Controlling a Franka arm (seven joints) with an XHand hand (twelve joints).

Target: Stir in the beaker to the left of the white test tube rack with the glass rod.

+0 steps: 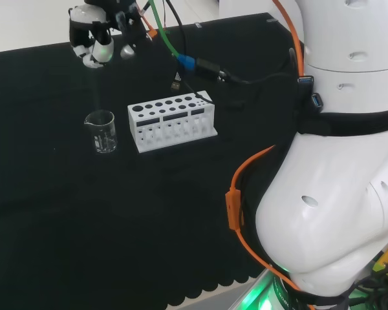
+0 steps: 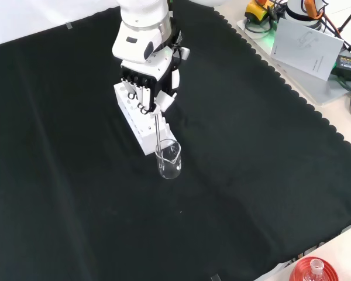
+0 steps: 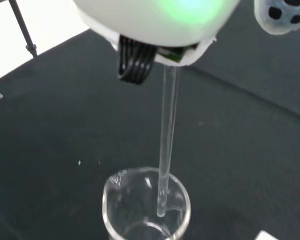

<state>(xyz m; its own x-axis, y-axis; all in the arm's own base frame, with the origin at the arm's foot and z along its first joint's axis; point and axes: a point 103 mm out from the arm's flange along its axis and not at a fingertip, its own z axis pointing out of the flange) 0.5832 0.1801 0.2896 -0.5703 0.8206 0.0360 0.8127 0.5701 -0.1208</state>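
The hand (image 2: 145,82) has its fingers (image 2: 141,100) curled round the glass rod (image 3: 166,145), whose tip dips inside the beaker (image 1: 101,132). The white test tube rack (image 1: 172,121) stands just beside it (apart, on the counter's black cloth (image 2: 251,152)).

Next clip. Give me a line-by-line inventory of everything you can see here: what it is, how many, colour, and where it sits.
Clear glass beaker: one, transparent, on the cloth left of the rack in the head view.
Clear glass stirring rod: one, transparent, hanging upright from the hand, its tip inside the beaker.
White plastic test tube rack: one, white, mid-bench; no tubes visible in its holes.
Red ribbed ring stand with a flask: one, red, bottom edge of the front view.
White paper sheets: white, off the cloth, upper right of the front view.
Black cloth: one, covering the bench.
Orange cable: one, along the arm.
White arm links: right of the head view.
Black and white hand: one, above the beaker, curled round the rod.
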